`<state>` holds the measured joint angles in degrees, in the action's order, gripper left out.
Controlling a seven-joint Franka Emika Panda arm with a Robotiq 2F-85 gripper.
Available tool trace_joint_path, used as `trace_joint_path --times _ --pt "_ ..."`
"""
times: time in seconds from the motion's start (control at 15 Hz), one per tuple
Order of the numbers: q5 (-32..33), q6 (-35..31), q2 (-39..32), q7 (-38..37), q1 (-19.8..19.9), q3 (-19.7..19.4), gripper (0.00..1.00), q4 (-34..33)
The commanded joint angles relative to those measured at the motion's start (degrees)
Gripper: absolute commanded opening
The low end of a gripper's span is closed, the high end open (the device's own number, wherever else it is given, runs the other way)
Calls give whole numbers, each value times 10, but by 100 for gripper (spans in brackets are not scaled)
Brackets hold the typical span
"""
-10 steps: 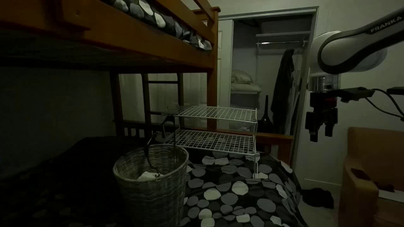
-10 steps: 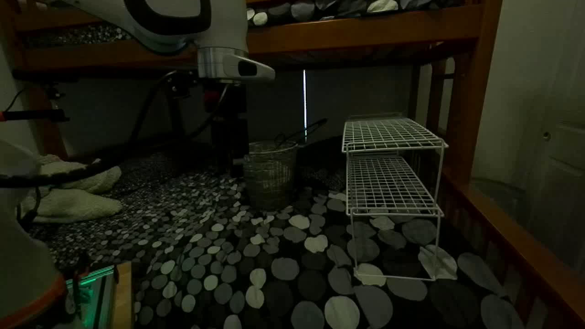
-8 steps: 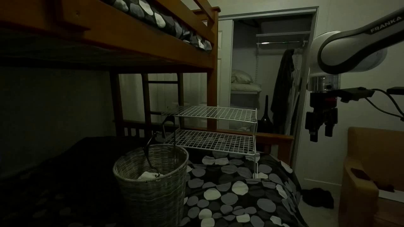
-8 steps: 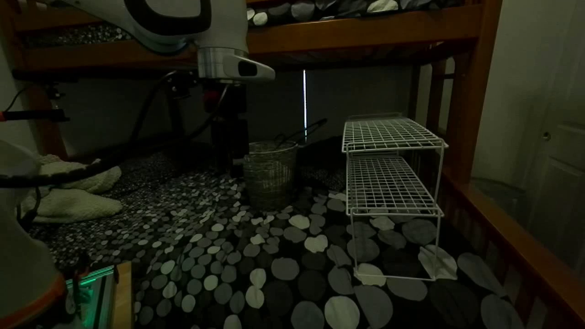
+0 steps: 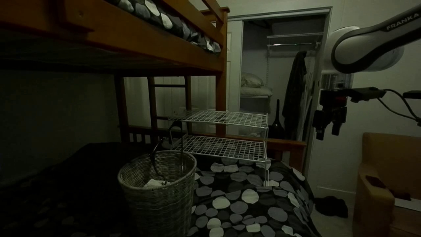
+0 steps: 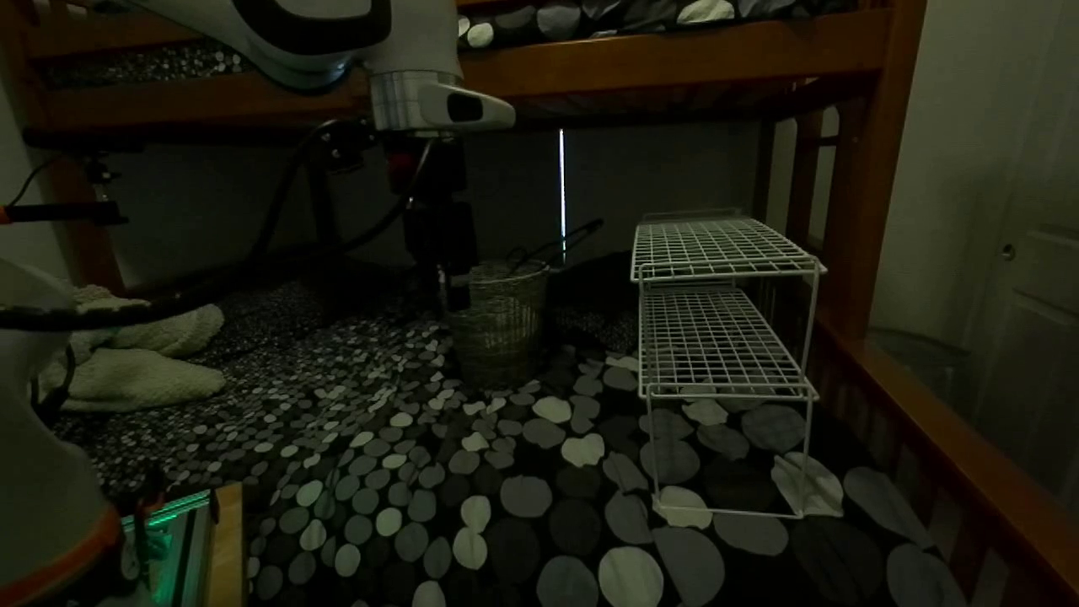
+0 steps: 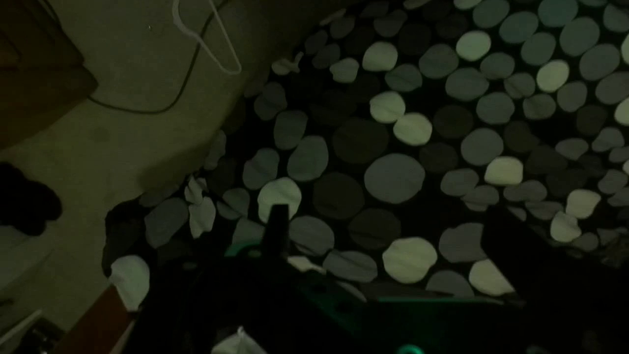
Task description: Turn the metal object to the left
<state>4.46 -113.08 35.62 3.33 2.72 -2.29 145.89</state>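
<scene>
The metal object is a white two-tier wire-grid rack. It stands upright on the bed's polka-dot cover and shows in both exterior views, its top grid [image 5: 230,118] near the bed end and its lower grid [image 6: 716,337] below the top one. My gripper [image 5: 327,134] hangs pointing down in the air, well apart from the rack. In an exterior view the dark gripper [image 6: 455,295] is left of the rack. In the wrist view the gripper's fingers [image 7: 388,209] are wide apart with only the dotted cover behind them. The rack is out of the wrist view.
A round woven basket [image 5: 158,204] with a dark hanger in it stands beside the rack; it shows also behind the gripper [image 6: 506,329]. The wooden upper bunk [image 6: 674,72] overhangs the bed. A wooden bed rail [image 6: 952,438] runs past the rack. An orange armchair [image 5: 375,184] stands aside.
My gripper has risen a little, shifting slightly left in one exterior view and slightly right in another. The rack and the basket have not moved.
</scene>
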Motion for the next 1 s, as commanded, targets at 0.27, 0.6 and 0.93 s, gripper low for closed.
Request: trace_joint_path --times 0.27,0.6,0.93 --pt "6 -173 -55 114 -25 -31 100 -137" --pt "3 -168 -59 120 -29 -25 100 -159" --pt "3 -169 -65 125 -31 -27 100 -163"
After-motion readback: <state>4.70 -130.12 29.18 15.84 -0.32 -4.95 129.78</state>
